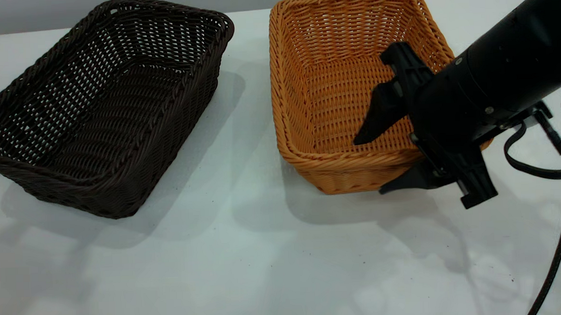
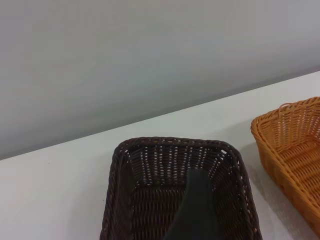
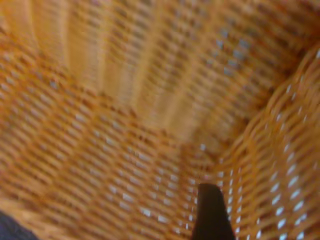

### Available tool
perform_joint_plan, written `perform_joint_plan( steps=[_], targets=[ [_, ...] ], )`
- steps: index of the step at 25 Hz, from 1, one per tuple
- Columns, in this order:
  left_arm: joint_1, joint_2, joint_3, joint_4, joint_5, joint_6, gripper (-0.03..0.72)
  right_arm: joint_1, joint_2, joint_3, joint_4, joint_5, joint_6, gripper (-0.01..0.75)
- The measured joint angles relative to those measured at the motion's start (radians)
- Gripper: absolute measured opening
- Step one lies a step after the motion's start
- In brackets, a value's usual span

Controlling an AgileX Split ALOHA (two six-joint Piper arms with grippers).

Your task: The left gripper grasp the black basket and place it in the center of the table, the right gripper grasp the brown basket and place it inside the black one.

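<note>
Exterior view: the right gripper reaches in from the right with its jaws spread wide across the near corner of the brown basket; one finger points down inside the basket over its woven floor, the other lies outside, low against the near wall, so the rim sits between them without being pinched. The black basket rests on the bench well apart from those jaws, left of the brown one, the two baskets side by side and not touching.

Left wrist view: a dark finger of the left gripper hangs over the black basket's inside; I cannot tell how its jaws stand. The brown basket lies off to one side.

Right wrist view: orange weave fills the picture, with one dark fingertip close to the inner wall.
</note>
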Motion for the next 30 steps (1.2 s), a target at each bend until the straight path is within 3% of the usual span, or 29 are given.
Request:
perform_joint_plan(
  steps=[14, 19, 30],
  targets=[
    [0.000, 0.000, 0.000, 0.000, 0.000, 0.000, 0.531, 0.000, 0.000, 0.000, 0.001, -0.152, 0.087, 0.456],
    [0.000, 0.000, 0.000, 0.000, 0.000, 0.000, 0.531, 0.000, 0.000, 0.000, 0.000, -0.137, 0.103, 0.447],
    [0.000, 0.000, 0.000, 0.000, 0.000, 0.000, 0.531, 0.000, -0.001, 0.000, -0.001, -0.039, 0.130, 0.231]
  ],
)
